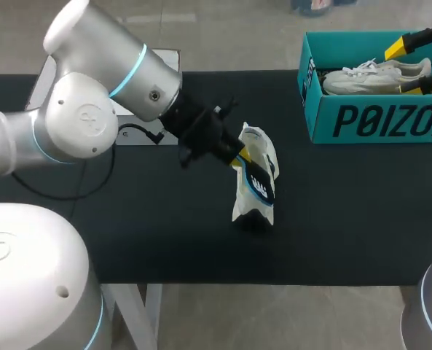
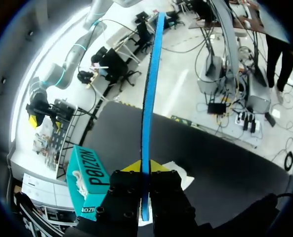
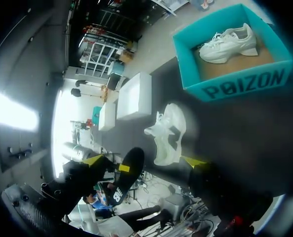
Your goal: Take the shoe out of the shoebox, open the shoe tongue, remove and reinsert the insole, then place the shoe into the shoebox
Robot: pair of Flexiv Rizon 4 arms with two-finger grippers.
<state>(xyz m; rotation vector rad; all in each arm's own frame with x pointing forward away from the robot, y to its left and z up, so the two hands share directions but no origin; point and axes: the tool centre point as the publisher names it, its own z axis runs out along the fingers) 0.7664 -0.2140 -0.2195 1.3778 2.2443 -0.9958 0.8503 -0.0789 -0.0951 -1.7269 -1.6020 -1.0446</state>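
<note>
The left hand (image 1: 243, 157) (image 2: 144, 167) is clamped on one end of the insole (image 1: 261, 186) (image 2: 148, 98) (image 3: 126, 175), its two yellow-tipped fingers pressed to the flat faces. The insole is a thin, flat, stiff-looking piece, black on the face with white print and a blue rim. It sticks straight out ahead of the fingers, edge-on in the left wrist view. In the head view its long axis slants from the hand toward the near right.

Just under it lies the shoe (image 1: 245, 198) (image 2: 180, 174) (image 3: 168, 133), a white soft-sided trainer out of the box on the table (image 1: 347, 219). Its long axis runs roughly from the far edge toward the near edge; which end is the toe I cannot tell. It sits about mid-table, well clear of every edge, on a matte black surface. Bare table lies on all sides of it, with a narrow stretch between it and the box.

The right hand (image 1: 409, 67) (image 3: 145, 161) has its fingers spread wide with nothing gripped. In the head view its tips show over the shoebox (image 1: 376, 120) (image 2: 89, 180) (image 3: 240, 84). This is a teal card box with straight walls and an open top, standing at the table's far right. A second shoe (image 1: 368, 73) (image 3: 225, 42), white and laced, lies inside it along the box's length.
</note>
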